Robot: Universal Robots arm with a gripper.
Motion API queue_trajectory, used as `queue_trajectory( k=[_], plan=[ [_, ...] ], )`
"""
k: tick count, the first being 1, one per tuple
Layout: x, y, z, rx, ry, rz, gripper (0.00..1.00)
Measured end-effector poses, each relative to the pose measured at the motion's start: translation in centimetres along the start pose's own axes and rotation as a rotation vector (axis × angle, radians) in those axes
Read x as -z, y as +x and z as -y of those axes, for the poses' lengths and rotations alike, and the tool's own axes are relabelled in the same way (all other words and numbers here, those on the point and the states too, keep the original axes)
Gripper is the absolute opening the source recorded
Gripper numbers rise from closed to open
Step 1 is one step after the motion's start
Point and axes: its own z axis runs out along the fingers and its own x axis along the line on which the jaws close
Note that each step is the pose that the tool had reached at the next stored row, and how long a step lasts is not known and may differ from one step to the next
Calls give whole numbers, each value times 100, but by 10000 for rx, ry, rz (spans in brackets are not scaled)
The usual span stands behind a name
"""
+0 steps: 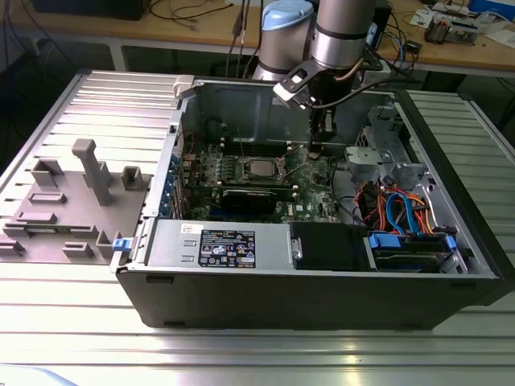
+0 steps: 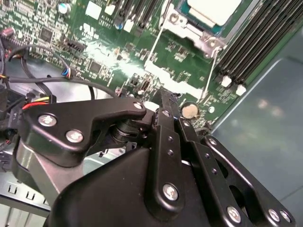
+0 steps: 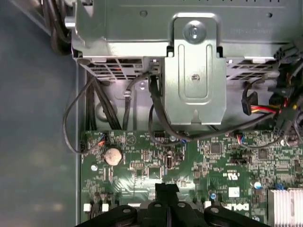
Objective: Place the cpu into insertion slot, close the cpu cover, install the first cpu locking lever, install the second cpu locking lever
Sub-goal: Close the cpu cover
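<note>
The gripper (image 1: 315, 150), fingers pressed together and empty, hovers over open board (image 3: 142, 165) just beside the insertion slot (image 1: 259, 170), off its edge on the exterior view's right, with the cpu (image 2: 215, 9) seated inside.

I count one arm (image 1: 342, 32) carrying one gripper (image 1: 315, 147), and one open computer case (image 1: 241, 104). In the case I make out one green circuit board (image 3: 142, 172), one cpu (image 2: 215, 9), two thin wire levers (image 2: 155, 49), one coin battery (image 3: 113, 155), one long black card (image 1: 256, 197), one finned heatsink (image 3: 286, 205) and one grey metal bracket (image 3: 196, 80). Outside the case I count one grey fixture plate (image 1: 56, 217). The memory slots I cannot count with confidence from here.
</note>
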Motion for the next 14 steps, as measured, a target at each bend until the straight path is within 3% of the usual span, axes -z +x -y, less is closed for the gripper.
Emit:
queue_trajectory(
  k=[3, 8, 14],
  plan=[
    [-39, 2, -49, 1, 0, -2, 11],
    [-144, 6, -57, -1, 14, 0, 11],
    [-171, 7, -46, 2, 56, -17, 11]
  ],
)
